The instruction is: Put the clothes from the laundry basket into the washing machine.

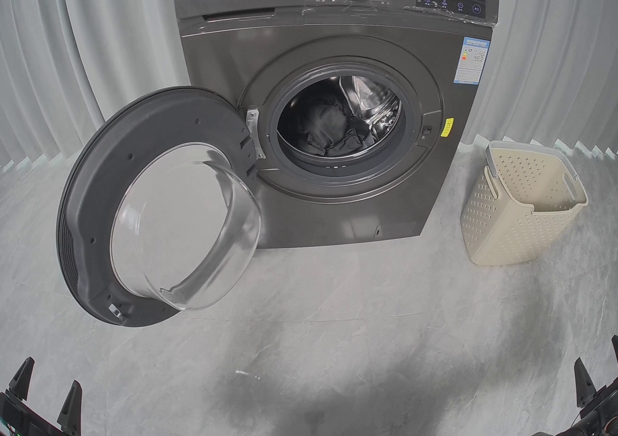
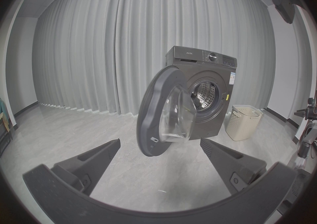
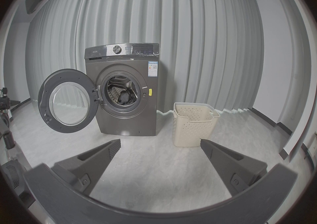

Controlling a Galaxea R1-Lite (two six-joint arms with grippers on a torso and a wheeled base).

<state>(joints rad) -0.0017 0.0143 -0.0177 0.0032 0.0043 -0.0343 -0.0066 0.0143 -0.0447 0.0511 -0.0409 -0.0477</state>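
A grey front-loading washing machine [image 1: 335,96] stands ahead, its round door [image 1: 161,205] swung wide to the left. Dark clothes [image 1: 328,128] lie inside the drum, also seen as dark clothes [image 3: 124,97] in the right wrist view. A cream laundry basket [image 1: 524,202] sits on the floor to the right of the machine; its inside looks bare. My left gripper [image 1: 46,390] is low at the near left, open and holding nothing. My right gripper [image 1: 599,370] is low at the near right, open and holding nothing. Both are well back from the machine.
Grey curtains [image 1: 96,25] hang behind the machine. The open door juts out over the pale floor [image 1: 360,328] at the left. A dark baseboard [image 3: 267,120] runs along the right wall.
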